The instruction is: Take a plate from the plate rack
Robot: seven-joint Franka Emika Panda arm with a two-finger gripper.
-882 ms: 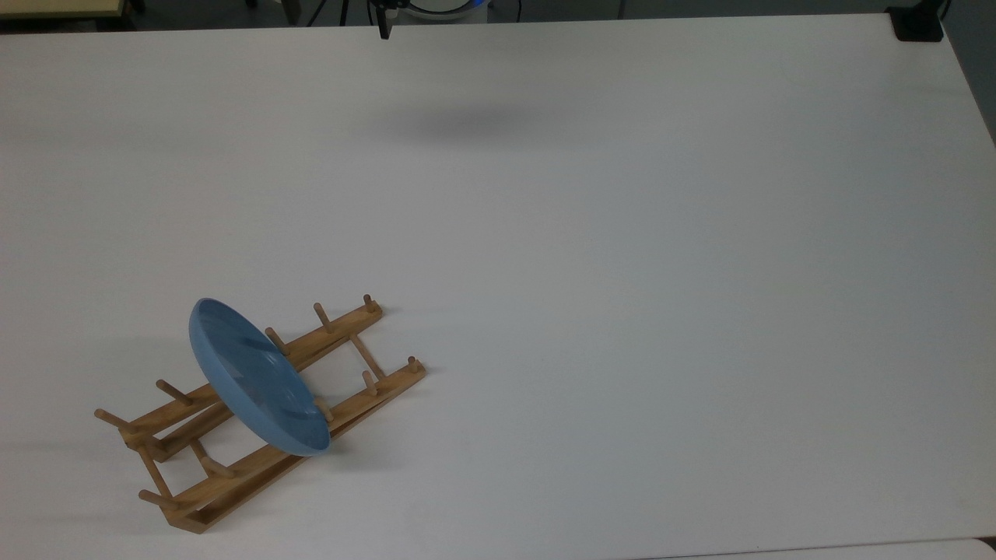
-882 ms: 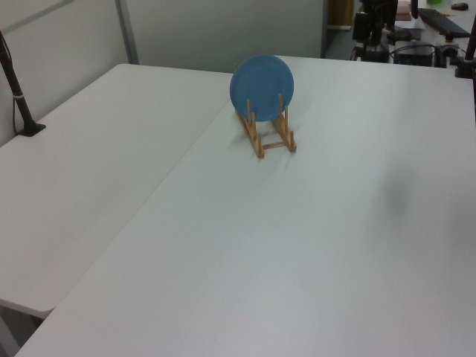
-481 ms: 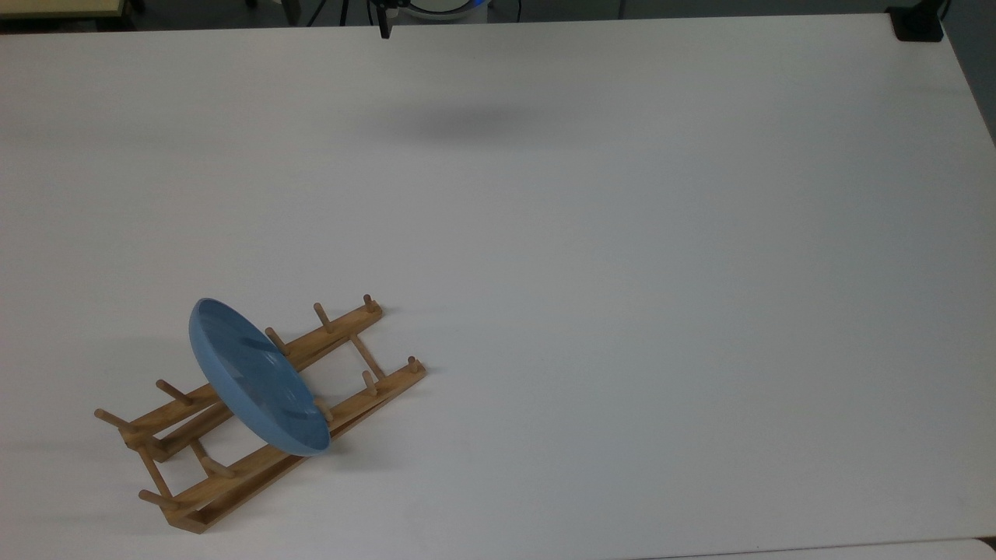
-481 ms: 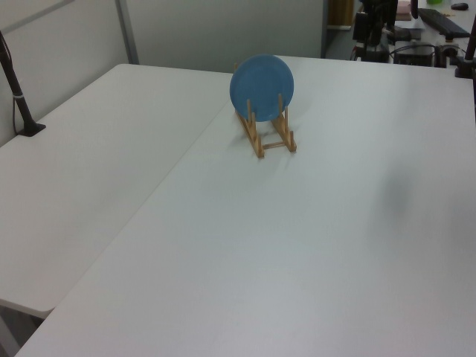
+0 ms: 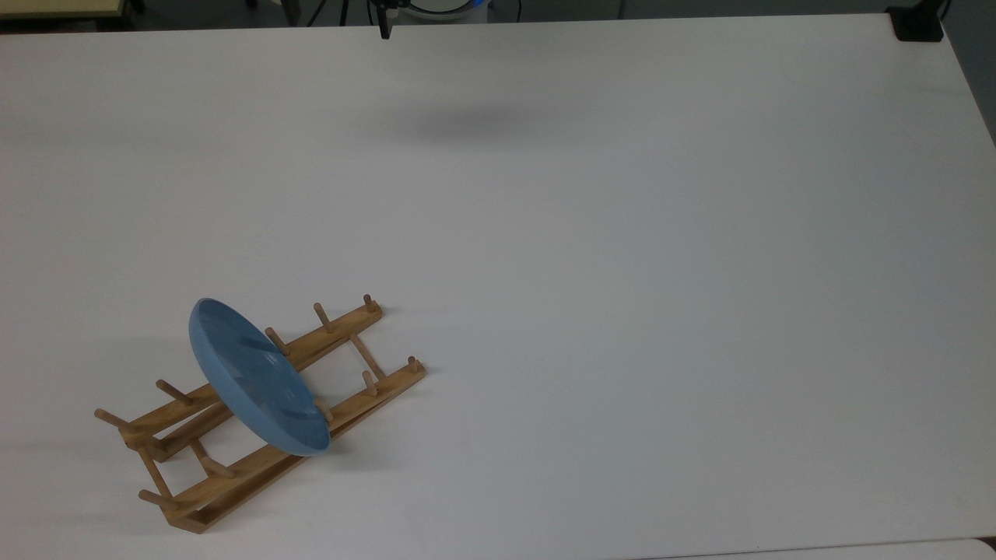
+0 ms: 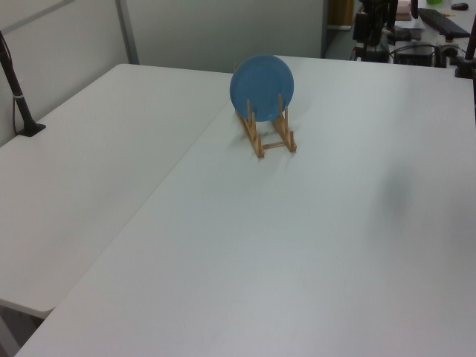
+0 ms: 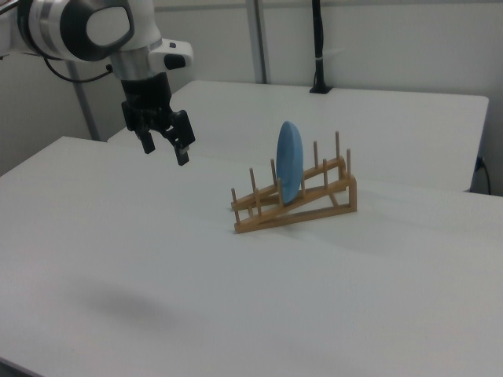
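Note:
The blue plate (image 5: 257, 381) stands on edge between the pegs of the wooden plate rack (image 5: 249, 473), at the lower left of the top view. The left view has the plate (image 6: 262, 83) face-on in the rack (image 6: 257, 143), and the right view has the plate (image 7: 289, 161) edge-on near the middle of the rack (image 7: 314, 212). My gripper (image 7: 165, 155) hangs open and empty well above the table, off to the right view's left of the rack and clear of it. One dark fingertip (image 5: 384, 31) pokes in at the top view's upper edge.
The white table (image 5: 622, 272) is bare apart from the rack. A second white table (image 6: 82, 171) adjoins it on the left view's left. A black post (image 7: 318, 47) stands at the back in the right view. The arm's shadow (image 5: 467, 124) falls near the top view's upper middle.

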